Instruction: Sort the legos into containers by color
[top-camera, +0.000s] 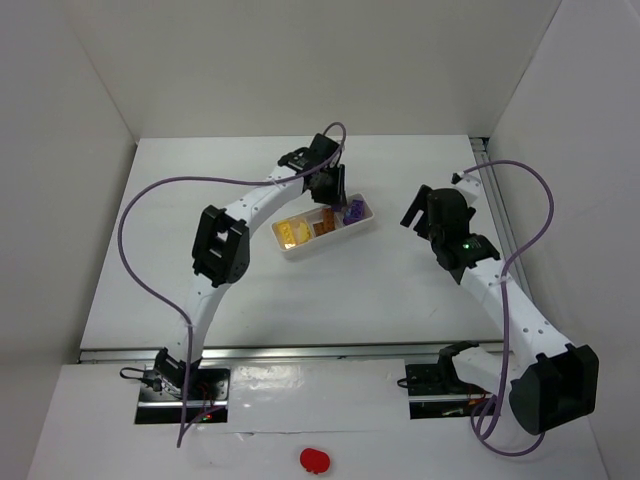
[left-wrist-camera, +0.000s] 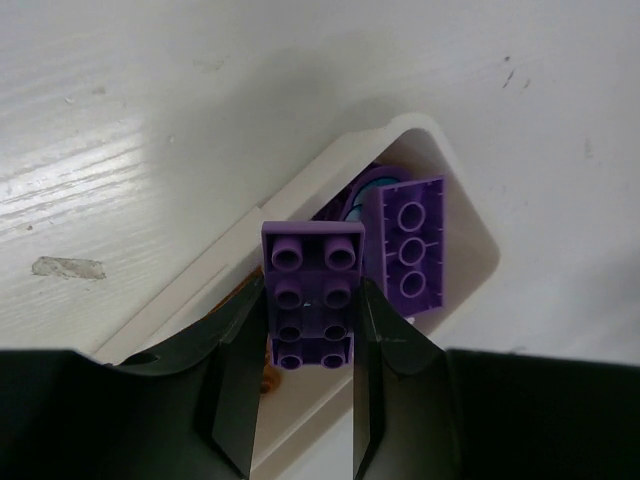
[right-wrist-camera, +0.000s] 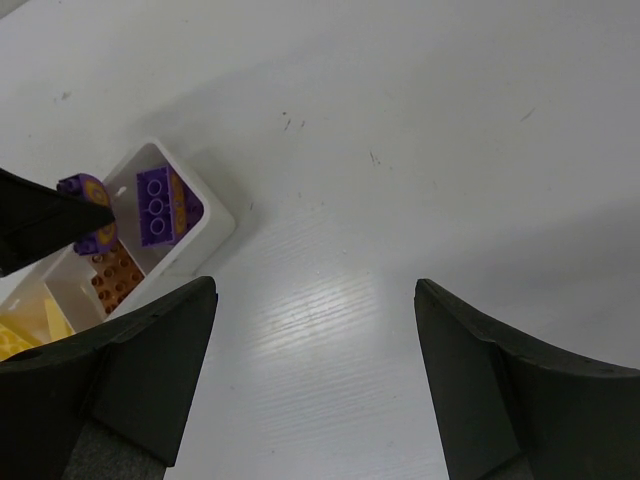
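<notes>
Purple plastic fills the left gripper (left-wrist-camera: 312, 300): its jaws are closed on the long sides of a flat purple lego (left-wrist-camera: 312, 258), studs up. The brick's long axis runs across the fingers, and its ends stick out to either side of them. Just below the brick is the purple container (left-wrist-camera: 478, 235), the right-hand end of the row, where a second purple brick (left-wrist-camera: 405, 245) leans against the inner wall. The held lego seems to hang over this container's far-left side rather than over its middle, so I judge the drop needs a small move back and to the right to clear the edge.

Left of the purple container come the brown-orange bricks (right-wrist-camera: 112, 272), then the yellow ones (top-camera: 290, 232). Neither matches what is carried.

Well to the right of the purple container, the right gripper (right-wrist-camera: 315, 285) hovers over the bare table (right-wrist-camera: 400, 120), jaws wide apart and holding nothing. The left arm is much the nearer and is the one placed to finish.
</notes>
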